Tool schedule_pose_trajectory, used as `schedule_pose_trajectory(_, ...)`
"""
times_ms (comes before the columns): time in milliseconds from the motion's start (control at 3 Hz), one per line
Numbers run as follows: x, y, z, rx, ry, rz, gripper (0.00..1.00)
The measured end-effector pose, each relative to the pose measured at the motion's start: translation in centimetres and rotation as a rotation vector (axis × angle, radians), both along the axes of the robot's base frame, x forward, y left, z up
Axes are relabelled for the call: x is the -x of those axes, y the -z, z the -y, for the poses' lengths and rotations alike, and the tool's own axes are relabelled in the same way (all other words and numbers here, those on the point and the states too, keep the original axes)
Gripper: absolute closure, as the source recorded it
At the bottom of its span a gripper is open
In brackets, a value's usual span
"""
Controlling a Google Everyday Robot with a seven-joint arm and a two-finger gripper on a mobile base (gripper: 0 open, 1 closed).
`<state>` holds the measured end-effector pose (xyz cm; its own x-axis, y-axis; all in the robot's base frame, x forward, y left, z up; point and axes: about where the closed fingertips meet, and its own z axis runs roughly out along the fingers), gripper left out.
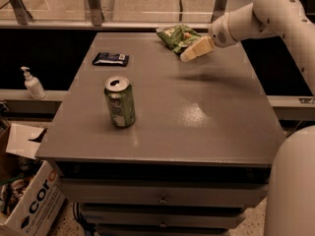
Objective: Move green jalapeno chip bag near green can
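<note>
The green jalapeno chip bag (175, 36) lies crinkled at the far edge of the grey table (206, 117), right of centre. The green can (119, 102) stands upright near the table's front left, silver top open. My gripper (191, 53) reaches in from the right on a white arm. It hovers just in front of and to the right of the bag, close to it, above the table. It holds nothing that I can see.
A small flat dark blue packet (110, 59) lies at the table's back left. A white pump bottle (32, 83) stands on a ledge left of the table. A cardboard box (27, 203) sits on the floor at lower left. Drawers are below the tabletop.
</note>
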<state>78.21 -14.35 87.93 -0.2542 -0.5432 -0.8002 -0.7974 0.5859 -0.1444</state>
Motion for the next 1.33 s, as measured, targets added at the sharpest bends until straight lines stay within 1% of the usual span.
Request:
schedule_pose_trajectory(333,-2.4,1.0,-0.7,-0.034,0.035,0.009,0.0)
schedule_pose_trajectory(667,-4.4,1.7,-0.9,-0.025,0.071,0.028,0.0)
schedule_pose_trajectory(1000,-5.9,2.4,-0.4,-0.003,0.107,0.045,0.18)
schedule_pose_trajectory(1333,-6.4,2.5,0.4,0.019,0.125,0.065,0.41)
